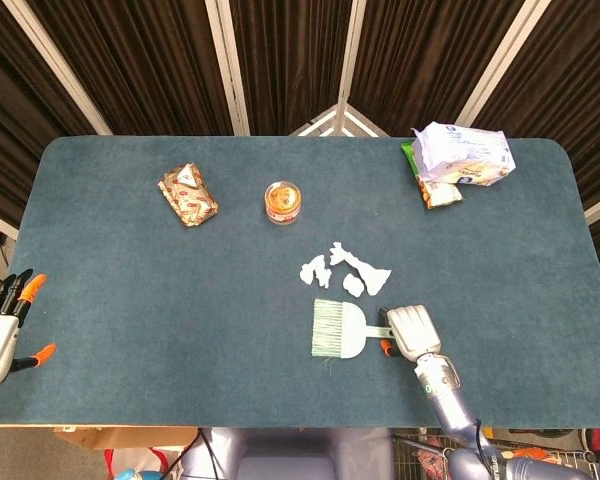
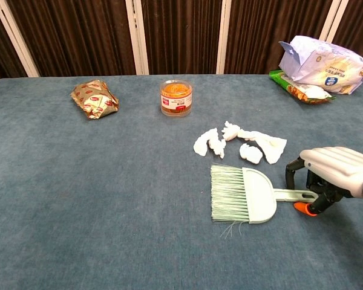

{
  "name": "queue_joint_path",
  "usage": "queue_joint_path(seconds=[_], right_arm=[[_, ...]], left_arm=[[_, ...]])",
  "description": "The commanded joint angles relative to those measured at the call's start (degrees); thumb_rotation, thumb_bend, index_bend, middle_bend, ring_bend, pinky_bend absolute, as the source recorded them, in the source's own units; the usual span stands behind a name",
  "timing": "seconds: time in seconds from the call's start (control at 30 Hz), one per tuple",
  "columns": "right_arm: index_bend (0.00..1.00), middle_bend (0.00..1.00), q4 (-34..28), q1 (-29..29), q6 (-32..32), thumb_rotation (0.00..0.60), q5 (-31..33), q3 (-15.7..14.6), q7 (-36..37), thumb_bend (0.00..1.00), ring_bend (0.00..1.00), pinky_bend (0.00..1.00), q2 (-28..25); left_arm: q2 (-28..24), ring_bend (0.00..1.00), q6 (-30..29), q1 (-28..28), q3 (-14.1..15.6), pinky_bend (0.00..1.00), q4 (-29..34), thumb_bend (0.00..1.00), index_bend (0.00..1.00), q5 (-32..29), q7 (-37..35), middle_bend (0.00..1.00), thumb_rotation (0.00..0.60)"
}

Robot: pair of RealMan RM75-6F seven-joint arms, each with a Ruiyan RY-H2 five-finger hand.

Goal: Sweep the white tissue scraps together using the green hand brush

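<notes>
The green hand brush (image 1: 338, 330) (image 2: 242, 194) lies flat on the blue table, bristles pointing left, handle pointing right. My right hand (image 1: 410, 330) (image 2: 336, 169) sits low over the handle's end, thumb on the near side and curled fingers on the far side, holding the handle. The white tissue scraps (image 1: 345, 268) (image 2: 242, 145) lie in a loose cluster just beyond the brush head, a small gap from it. My left hand (image 1: 0, 320) hangs at the table's left front edge, fingers apart and holding nothing; only the head view shows it.
An orange-lidded jar (image 1: 283, 201) (image 2: 176, 96) stands behind the scraps. A crumpled snack packet (image 1: 188, 194) (image 2: 94, 98) lies at the back left. A white bag (image 1: 460, 152) (image 2: 323, 63) rests on a green packet (image 1: 435, 190) (image 2: 302, 89) at the back right.
</notes>
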State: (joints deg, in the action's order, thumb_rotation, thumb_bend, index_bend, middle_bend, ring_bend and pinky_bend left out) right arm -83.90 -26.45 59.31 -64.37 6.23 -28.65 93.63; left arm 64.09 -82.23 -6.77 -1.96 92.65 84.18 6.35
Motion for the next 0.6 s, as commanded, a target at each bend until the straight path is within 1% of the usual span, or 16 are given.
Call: queue_joint_path(seconds=[0.03,0.23,0.47,0.6], right_arm=[[0.6,1.0,0.4,-0.09,-0.04,0.6,0.3,-0.17,0.13,0.33,1.0,0.97,0.29],[0.64,1.0,0.36,-0.22,0.25,0.6,0.3,-0.27,0.51,0.46,1.0,0.97,0.22],[0.65,1.0,-2.2,-0.65,1.66,0.6,-1.51,0.2,0.49,0.5,1.0,0.97,-1.97],[0.66,1.0,-5.78,-1.3,3.01,0.6,-3.5,0.93,-0.71,0.52,1.0,0.97,-4.94]], left_arm=[[0.0,0.0,0.02,-0.01,0.0,0.0,0.0,0.0,0.0,-0.02,0.0,0.0,0.6],[-0.02,0.0,0.04,-0.01,0.01,0.0,0.02,0.0,0.0,-0.02,-0.03,0.0,0.6],[-0.06,0.0,0.01,-0.01,0.0,0.0,0.06,0.0,0.0,0.0,-0.13,0.0,0.6],[-0.09,0.0,-0.01,-0.01,0.04,0.0,0.15,0.0,0.0,0.1,-0.22,0.0,0.6]])
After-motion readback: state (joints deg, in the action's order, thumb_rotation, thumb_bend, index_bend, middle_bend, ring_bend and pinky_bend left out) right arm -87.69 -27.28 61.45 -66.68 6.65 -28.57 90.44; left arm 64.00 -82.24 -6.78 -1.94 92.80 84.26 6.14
